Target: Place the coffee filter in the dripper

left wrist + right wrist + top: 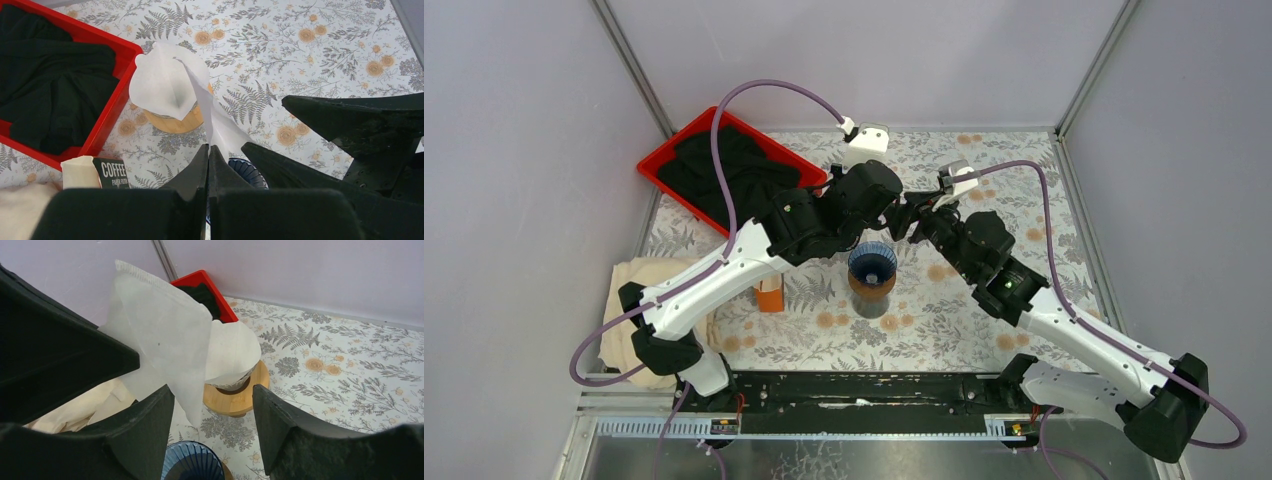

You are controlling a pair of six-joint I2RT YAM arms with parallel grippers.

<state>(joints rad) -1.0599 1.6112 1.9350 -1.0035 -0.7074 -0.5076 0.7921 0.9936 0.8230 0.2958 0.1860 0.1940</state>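
Observation:
My left gripper [208, 148] is shut on the corner of a white paper coffee filter [218, 124], held up in the air. The blue ribbed dripper [872, 262] stands on a brown base mid-table, just below both grippers; it also shows in the right wrist view [192, 464]. My right gripper [212, 392] is open, and the filter [167, 342] hangs by its left finger with its lower corner between the fingers. In the top view the grippers meet near the left gripper [892, 214] and the right gripper [914, 224], and the filter is hidden there.
A stack of white filters [165, 85] sits on a round wooden stand [240, 396] behind the dripper. A red tray [652, 160] holds black cloth at the back left. An orange coffee-filter box [770, 295] and a cream cloth [639, 290] lie at the left.

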